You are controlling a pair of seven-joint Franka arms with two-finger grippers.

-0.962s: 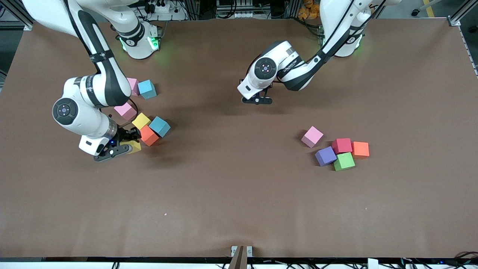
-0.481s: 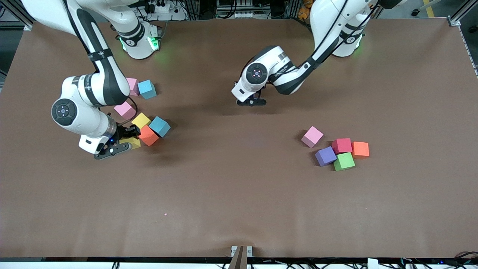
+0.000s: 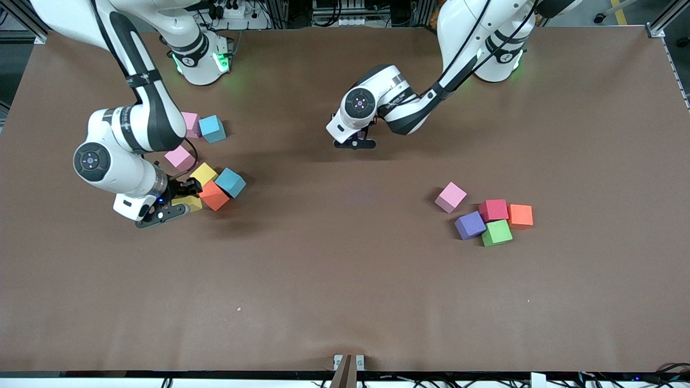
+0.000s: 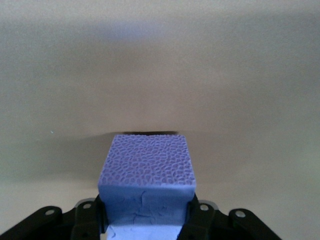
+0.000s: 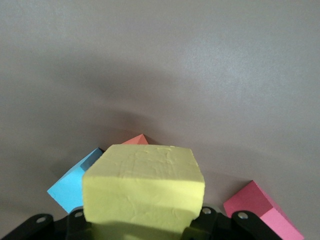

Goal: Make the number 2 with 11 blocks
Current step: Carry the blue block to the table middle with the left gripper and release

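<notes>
Two grippers hold cubes in the front view: right gripper (image 3: 180, 207) over the table's (image 3: 345, 280) right-arm end, left gripper (image 3: 354, 141) above mid-table. Left wrist view: fingers clamp a purple foam cube (image 4: 146, 175). Right wrist view: fingers clamp a yellow foam cube (image 5: 143, 187).

From the front, my right wrist covers most of the yellow cube (image 3: 188, 203) I carry. My forearm hides part of a pink cube (image 3: 191, 123) in the upper left of the frame. My left wrist housing almost fully hides the purple cube (image 4: 146, 182); the wrist frames' lower edges cut both cubes.
</notes>
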